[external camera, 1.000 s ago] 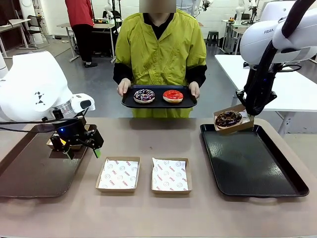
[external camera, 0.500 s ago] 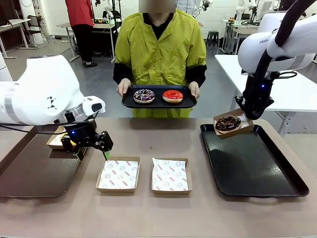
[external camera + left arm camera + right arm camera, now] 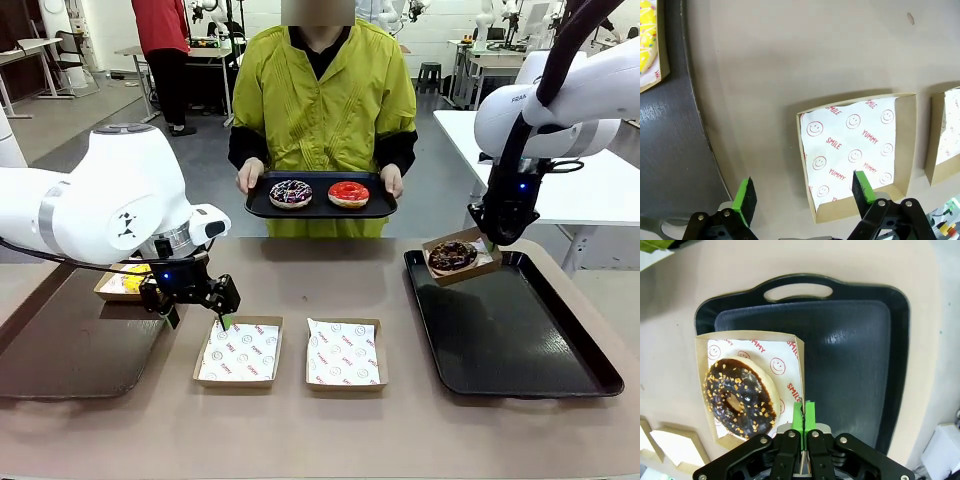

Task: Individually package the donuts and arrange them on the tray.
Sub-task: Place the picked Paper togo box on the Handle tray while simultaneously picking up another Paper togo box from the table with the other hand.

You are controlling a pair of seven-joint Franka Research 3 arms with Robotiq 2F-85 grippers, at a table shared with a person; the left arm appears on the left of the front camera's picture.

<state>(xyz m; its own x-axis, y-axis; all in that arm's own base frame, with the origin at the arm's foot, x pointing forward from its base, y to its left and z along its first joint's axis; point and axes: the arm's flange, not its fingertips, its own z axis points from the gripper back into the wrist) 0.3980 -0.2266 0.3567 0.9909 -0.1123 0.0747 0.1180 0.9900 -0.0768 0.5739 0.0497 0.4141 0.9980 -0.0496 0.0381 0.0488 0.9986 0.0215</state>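
Chocolate donut [image 3: 453, 254] and box [image 3: 702, 352], in right claw [image 3: 804, 410], sank nearer tray [image 3: 520, 340].

Chocolate donut [image 3: 452, 254], yellow [image 3: 135, 278] boxed — purple [image 3: 291, 192], red [image 3: 349, 192] loose.

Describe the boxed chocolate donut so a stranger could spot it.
Find the black tray on the right of the table. At its far left corner the right gripper pinches a cardboard box. Its donut is dark chocolate with golden crumbs; the boxes mid-table hold only paper.
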